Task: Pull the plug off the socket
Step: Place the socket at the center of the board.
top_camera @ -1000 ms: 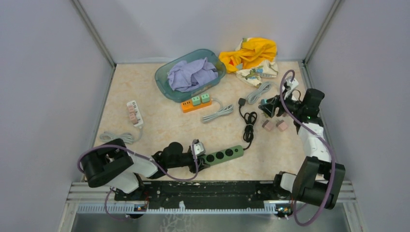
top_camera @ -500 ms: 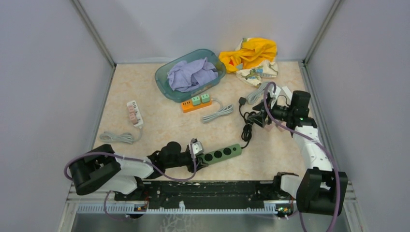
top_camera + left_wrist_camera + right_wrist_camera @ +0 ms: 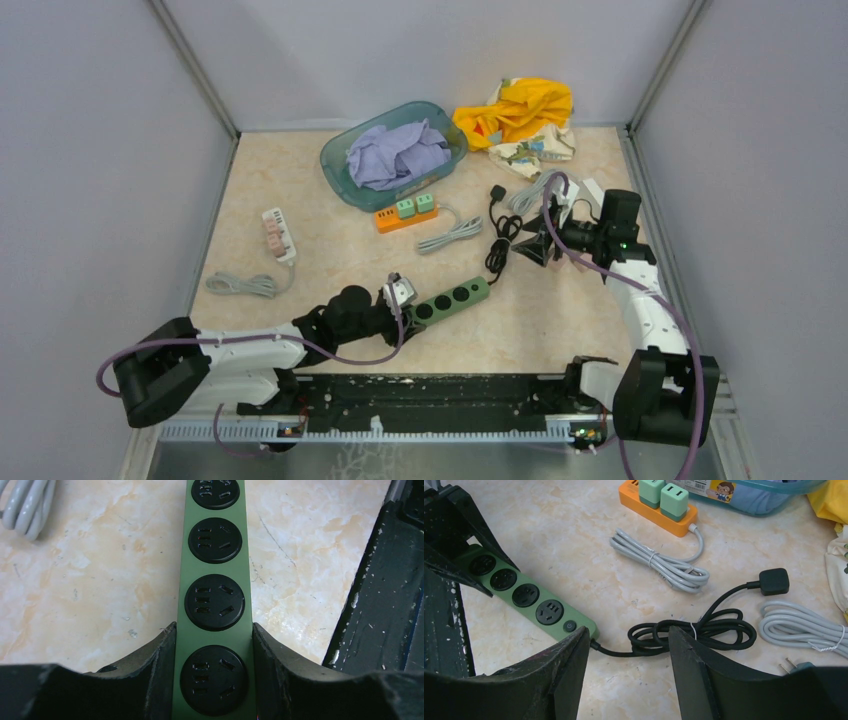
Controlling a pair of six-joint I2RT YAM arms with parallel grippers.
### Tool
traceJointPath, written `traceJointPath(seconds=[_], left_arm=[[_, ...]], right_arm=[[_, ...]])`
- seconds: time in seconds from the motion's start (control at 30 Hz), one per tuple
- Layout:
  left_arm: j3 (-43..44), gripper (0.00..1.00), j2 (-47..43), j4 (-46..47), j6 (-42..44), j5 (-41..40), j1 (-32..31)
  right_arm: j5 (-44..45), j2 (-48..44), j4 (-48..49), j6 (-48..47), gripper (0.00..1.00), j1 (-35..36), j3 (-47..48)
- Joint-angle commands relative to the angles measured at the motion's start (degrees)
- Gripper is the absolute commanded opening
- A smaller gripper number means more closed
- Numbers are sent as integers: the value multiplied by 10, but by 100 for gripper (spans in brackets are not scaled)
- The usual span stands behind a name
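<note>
A green power strip [image 3: 452, 297] has all visible sockets empty. My left gripper [image 3: 403, 303] is shut on its near end; in the left wrist view the fingers [image 3: 160, 670] clamp both sides of the strip [image 3: 215, 555]. Its black cord coil [image 3: 497, 252] and black plug [image 3: 497, 192] lie loose on the table. My right gripper [image 3: 530, 246] is open and empty, hovering just right of the coil; in the right wrist view [image 3: 628, 632] the coil [image 3: 709, 628], the plug [image 3: 774, 581] and the strip [image 3: 531, 602] show beyond it.
An orange strip with two green plugs [image 3: 405, 212] lies by a teal basket [image 3: 335, 165] of lilac cloth. A white strip with pink plugs [image 3: 278, 232] is at the left. Bundled grey cords [image 3: 450, 234] [image 3: 240, 285] and yellow cloth [image 3: 515, 108] lie around.
My left arm has raised the near end of the green strip a little and moved the strip slightly farther away; its cord and plug shifted with it. My right gripper has moved left toward the cord coil.
</note>
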Motion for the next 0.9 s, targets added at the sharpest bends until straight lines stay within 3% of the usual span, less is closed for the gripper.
traceJointPath(seconds=[0.0,0.33,0.67,0.87], left_arm=[[28,0,-42,-14,-15,-35,9],[49,1,-113,-88,-48,-55,32],[112,1,-141,-205,-52,-72,116],[112,1,-166,-216,-44,-102,128]], right_arm=[[-13,-19,3,-20,59,5,31],[-12,-20,-1,-22,59,5,32],[-7,-21,-2,-26,59,5,32],[-9,-21,-3,-28,59,5,33]])
